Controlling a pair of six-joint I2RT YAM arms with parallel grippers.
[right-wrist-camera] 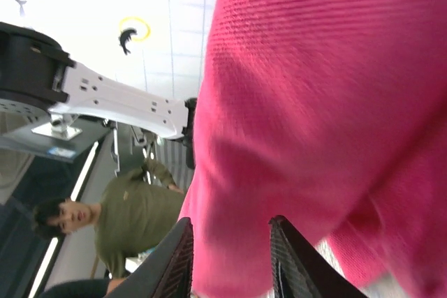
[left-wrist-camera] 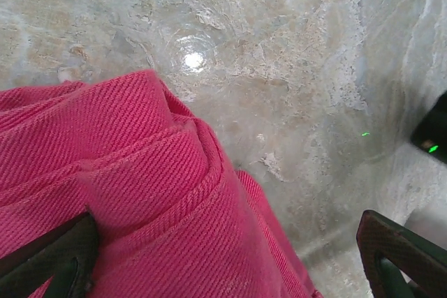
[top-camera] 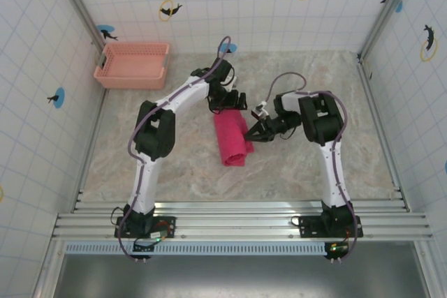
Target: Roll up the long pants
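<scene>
I have the long pants (top-camera: 232, 143) lying as a narrow magenta bundle on the table (top-camera: 167, 165), between my two hands. The left hand (top-camera: 230, 101) is at the bundle's far end, touching the cloth. From its wrist camera I see its jaws spread wide and holding nothing. The twill is heaped in thick folds against one finger (left-wrist-camera: 59, 256), while the other finger stands apart from the cloth over bare marbled table.

The right hand (top-camera: 253, 132) comes in from the side and meets the bundle's right edge, near the left hand. In its own camera the two fingers (right-wrist-camera: 174, 259) are drawn close together, and pink cloth fills the slim gap between them and rises just ahead of the tips. The hand is opening, with no pinch on a fold of the pants. That camera is tilted up, so a white link of the other arm shows off to the side of the cloth.

The pale pink basket (top-camera: 133, 66) sits well apart from both hands, beyond the left one against the wall.
</scene>
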